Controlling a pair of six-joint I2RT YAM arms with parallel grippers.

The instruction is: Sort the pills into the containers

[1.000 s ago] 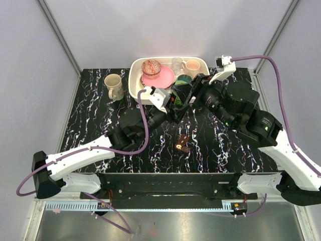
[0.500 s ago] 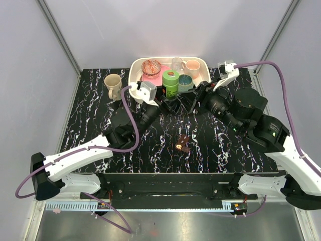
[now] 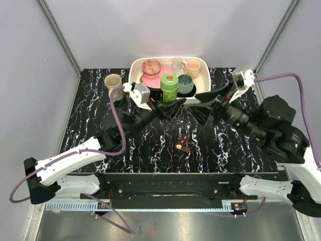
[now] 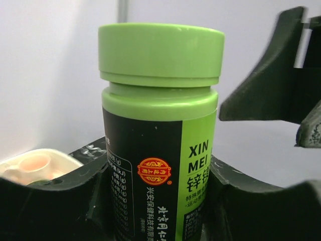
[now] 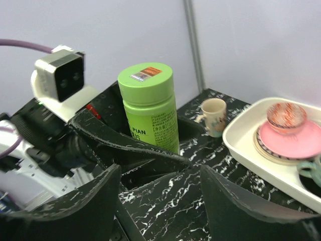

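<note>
Pinches green pill bottle (image 3: 169, 86) upright in left gripper (image 3: 173, 104), at the near edge of white tray (image 3: 134, 80). Shows right gripper (image 5: 158, 183) spread wide just right of it, not touching. Finds dark-brown case (image 3: 182, 142) lying nearer on table (image 3: 90, 115), mid-width.

- Green bottle (image 4: 160, 130): base cut off by the lower edge of the left wrist view. Lower flanks are covered by the left arm's fingers (image 4: 50, 201). The label's fine print is too small to read.
- Brown pill case (image 3: 182, 142), centre of the overhead view: too small to tell compartments or contents.
- Teal cup (image 5: 313, 173): cut by the right edge of the right wrist view.
- White tray (image 5: 241, 145): runs off that same edge.
- Right arm's fingers (image 5: 65, 206): roots cut off at the bottom edge.
</note>
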